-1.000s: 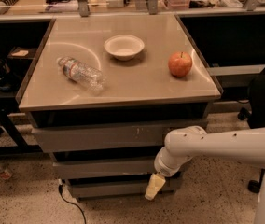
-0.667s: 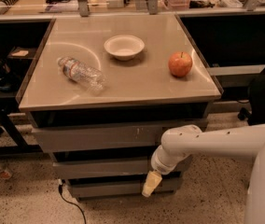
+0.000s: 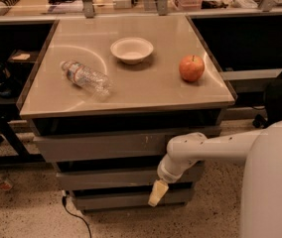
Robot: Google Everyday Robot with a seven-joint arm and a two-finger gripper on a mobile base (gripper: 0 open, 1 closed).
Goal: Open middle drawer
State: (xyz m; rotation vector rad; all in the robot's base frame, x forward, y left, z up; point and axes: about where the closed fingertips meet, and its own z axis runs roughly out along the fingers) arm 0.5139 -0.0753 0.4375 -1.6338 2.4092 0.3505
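The middle drawer (image 3: 106, 177), a plain handleless grey front of flat panel, runs level below the front edge of the bench (image 3: 131, 90). It lies between the widest grey front (image 3: 96, 147) above and the narrowest grey front (image 3: 116, 201) below, with a dark gap over its top edge. Its face looks closed or nearly so. Towards the front right corner the gripper (image 3: 157, 195) hangs before it, cream tip pointing down past its lower edge and hiding that end.
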